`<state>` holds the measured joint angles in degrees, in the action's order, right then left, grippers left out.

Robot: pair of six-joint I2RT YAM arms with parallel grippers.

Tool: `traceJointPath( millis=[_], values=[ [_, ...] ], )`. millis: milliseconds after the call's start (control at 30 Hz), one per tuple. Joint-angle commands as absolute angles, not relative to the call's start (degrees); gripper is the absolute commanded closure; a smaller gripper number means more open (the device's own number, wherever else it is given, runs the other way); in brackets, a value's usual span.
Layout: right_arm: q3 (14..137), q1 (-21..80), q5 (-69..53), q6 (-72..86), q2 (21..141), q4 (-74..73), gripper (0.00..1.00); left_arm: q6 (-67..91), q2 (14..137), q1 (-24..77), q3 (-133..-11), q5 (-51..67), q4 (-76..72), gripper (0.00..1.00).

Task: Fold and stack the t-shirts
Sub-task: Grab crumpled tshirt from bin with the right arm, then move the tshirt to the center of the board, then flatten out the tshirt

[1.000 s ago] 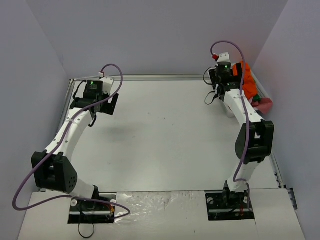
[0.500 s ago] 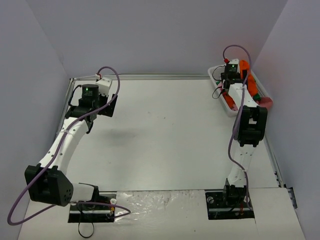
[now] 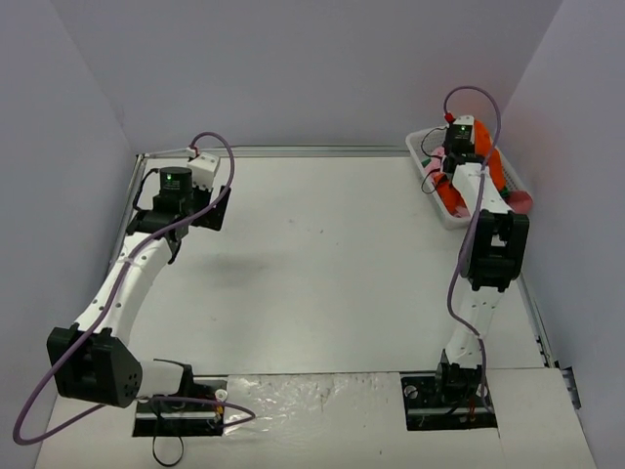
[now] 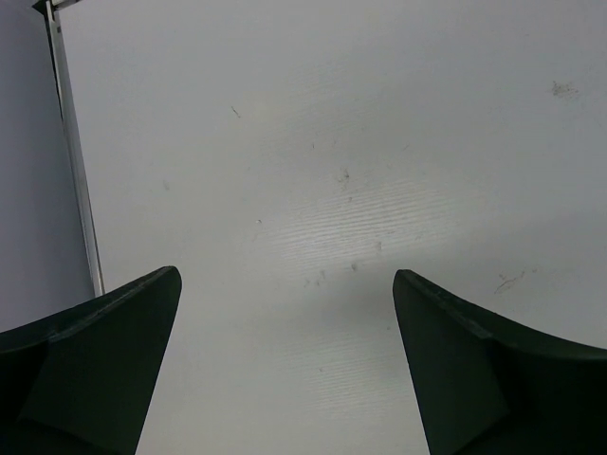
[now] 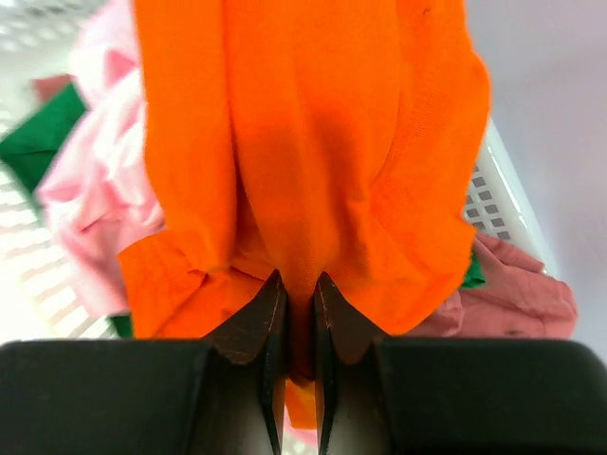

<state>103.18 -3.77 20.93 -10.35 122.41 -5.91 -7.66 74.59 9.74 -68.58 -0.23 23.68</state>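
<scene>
The t-shirts lie bunched in the basket at the far right. The bright orange t-shirt point(image 5: 313, 142) point(image 3: 451, 198) is on top; a fold of it is pinched between the fingers of my right gripper point(image 5: 300, 284) point(image 3: 461, 156), which is shut on it. A pink t-shirt point(image 5: 95, 180) and a green one point(image 5: 38, 137) lie under and beside the orange one. My left gripper point(image 4: 285, 313) point(image 3: 186, 210) hangs open over bare table at the far left, with nothing between its fingers.
The white slotted basket point(image 3: 437, 205) point(image 5: 498, 199) stands against the right wall at the back. A metal rail point(image 4: 76, 180) runs along the table's left edge. The grey side walls stand close to both arms.
My right gripper has reached further into the basket and closed on the orange t-shirt. The left arm shifted slightly towards the left, its gripper still open.
</scene>
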Motion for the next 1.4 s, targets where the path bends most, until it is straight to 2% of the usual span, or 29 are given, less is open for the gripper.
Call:
traceJointPath(
  millis=[0,200,333,433,600,633,667,700,1000,1233,1333,1367],
  values=[
    [102.66,-1.85,18.29,-7.74,111.56,-6.76,1.0,-7.3,71.11,9.32,-68.47,0.0,22.06,0.05],
    [100.98,3.51,16.43,-8.61,101.89,-7.82,1.0,-6.86,69.0,9.05,-67.41,4.83,21.62,0.05],
    [106.42,9.04,15.56,-10.37,98.27,-13.42,1.0,-6.86,68.56,8.88,-67.32,5.27,21.53,0.05],
    [112.05,12.99,6.53,-12.64,96.07,-19.92,1.0,-6.86,68.03,8.7,-67.32,6.33,21.45,0.05],
    [112.41,15.82,-8.4,-14.24,91.24,-24.6,1.0,-6.59,66.89,7.91,-66.62,8.52,21.45,0.05],
    [111.54,15.82,-11.05,-14.33,91.06,-26.61,0.95,-6.59,66.8,7.74,-66.62,8.96,21.45,0.05],
    [110.75,15.91,-13.51,-16.59,90.97,-27.85,0.57,-6.42,66.8,7.56,-66.62,9.4,21.53,0.05],
    [109.61,16.17,-14.93,-17.66,90.44,-28.64,0.01,-6.42,66.71,7.47,-66.8,9.75,21.79,0.05],
    [100.29,16.08,-11.16,-19.69,89.91,-28.74,0.0,-5.98,66.71,6.86,-67.15,12.13,22.15,0.06],
    [96.07,16.17,-14.32,-20.04,91.49,-29.0,0.01,-6.33,67.06,6.86,-66.71,15.2,22.5,0.05],
    [93.52,16.26,-19.67,-21.96,92.81,-31.02,0.1,-6.24,67.5,6.86,-66.53,16.79,22.5,0.05],
    [92.99,16.52,-21.51,-22.84,93.16,-32.16,0.16,-6.24,67.76,6.86,-66.53,16.79,22.5,0.05]
  ],
)
